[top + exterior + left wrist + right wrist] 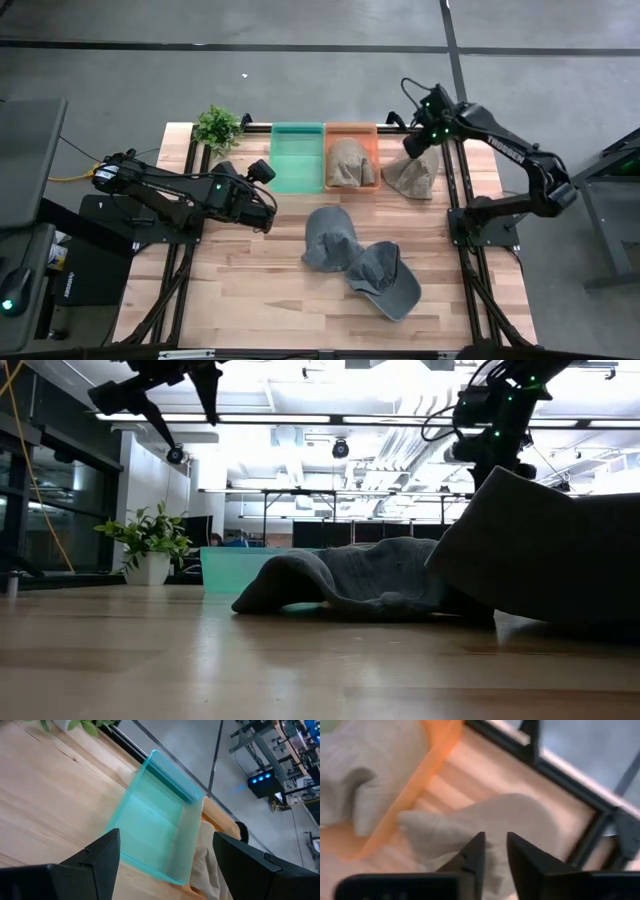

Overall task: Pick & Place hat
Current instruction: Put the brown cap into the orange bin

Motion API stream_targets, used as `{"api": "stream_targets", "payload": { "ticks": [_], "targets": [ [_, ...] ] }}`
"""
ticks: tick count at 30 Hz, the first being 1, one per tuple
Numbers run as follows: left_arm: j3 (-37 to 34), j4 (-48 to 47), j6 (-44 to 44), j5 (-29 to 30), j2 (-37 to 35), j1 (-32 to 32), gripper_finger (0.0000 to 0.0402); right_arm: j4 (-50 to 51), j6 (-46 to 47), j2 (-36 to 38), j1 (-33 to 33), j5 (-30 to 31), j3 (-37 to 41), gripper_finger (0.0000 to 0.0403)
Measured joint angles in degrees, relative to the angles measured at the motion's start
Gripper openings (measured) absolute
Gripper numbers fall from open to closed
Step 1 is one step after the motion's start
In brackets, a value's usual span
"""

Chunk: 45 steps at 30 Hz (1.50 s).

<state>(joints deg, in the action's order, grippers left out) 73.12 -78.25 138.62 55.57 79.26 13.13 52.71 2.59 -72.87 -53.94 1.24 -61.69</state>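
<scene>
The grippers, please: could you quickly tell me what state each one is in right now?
Left gripper: open, empty, near the teal bin.
Right gripper: fingers narrowly apart over the beige hat; grip cannot be told.

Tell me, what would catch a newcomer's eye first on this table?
Probably the two bright bins at the far edge: an empty green bin beside an orange bin holding a tan hat. Just right of them, the right gripper is over another tan hat lying on the wood. Two grey caps overlap mid-table, while the left gripper waits open nearby.
</scene>
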Motion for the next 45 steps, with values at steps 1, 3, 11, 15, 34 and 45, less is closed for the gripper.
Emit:
{"api": "stream_targets", "payload": {
  "ticks": [1, 3, 11, 15, 34, 45],
  "targets": [
    [0.00, 0.80, -0.36, -0.02, -0.02, 0.00, 0.0275, 0.08, -0.83, -0.33, -0.77, 0.23, -0.71, 0.0103],
    [0.00, 2.44, -0.41, -0.05, -0.02, 0.00, 0.0275, 0.17, -2.56, -1.18, -2.23, 0.33, -1.79, 0.0136],
    [0.00, 5.78, -0.40, -0.06, -0.02, 0.00, 0.0275, 2.39, -5.67, -7.86, -8.31, -1.87, -3.01, 0.0234],
    [0.00, 6.00, -0.59, -1.17, -0.02, -0.02, 0.0275, 5.57, -5.20, -11.55, -9.10, -4.02, -2.99, 0.0245],
    [0.00, 6.37, -4.91, -3.00, -0.02, -0.02, 0.0275, 14.00, -57.28, -11.77, 9.08, -0.08, -2.99, 0.0246],
    [0.00, 6.39, -6.42, -4.22, -0.02, 0.00, 0.0275, 4.29, -72.93, -11.77, 13.25, -0.50, -2.99, 0.0246]
  ]
}}
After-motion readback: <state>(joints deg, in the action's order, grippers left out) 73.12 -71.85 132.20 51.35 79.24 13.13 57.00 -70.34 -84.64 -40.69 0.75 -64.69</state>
